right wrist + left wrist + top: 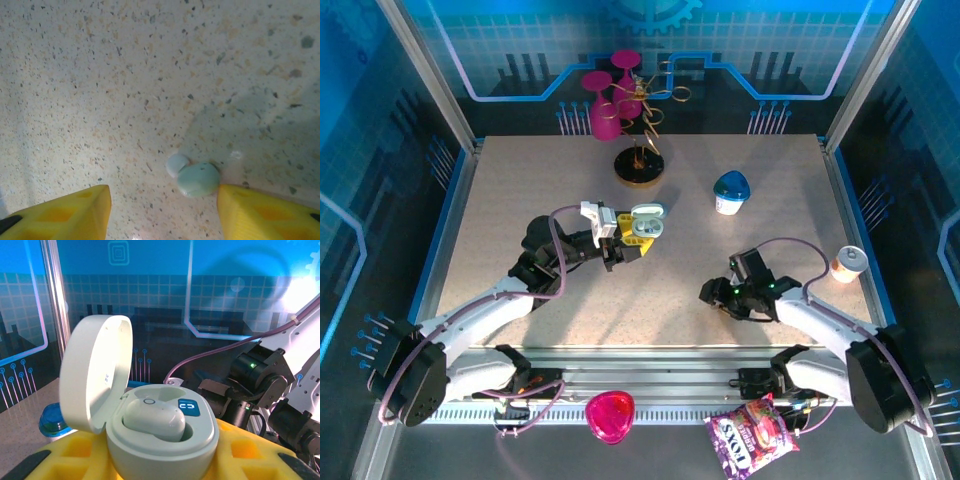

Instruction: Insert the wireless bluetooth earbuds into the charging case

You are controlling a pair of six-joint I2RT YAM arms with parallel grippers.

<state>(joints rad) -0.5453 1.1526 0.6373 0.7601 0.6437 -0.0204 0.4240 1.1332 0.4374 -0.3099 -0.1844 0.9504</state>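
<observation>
Fetching 1 earbud [197, 179], toward table [100, 75] near edge, right gripper [162, 210] spread astride; next pinch, carry to charging case [160, 440] clamped by left gripper [632, 238].

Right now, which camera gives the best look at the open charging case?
The left wrist view: the charging case sits close up with its lid raised and one earbud seated inside. In the top external view it is a small pale shape gripped at the tip of the left tool.
</observation>
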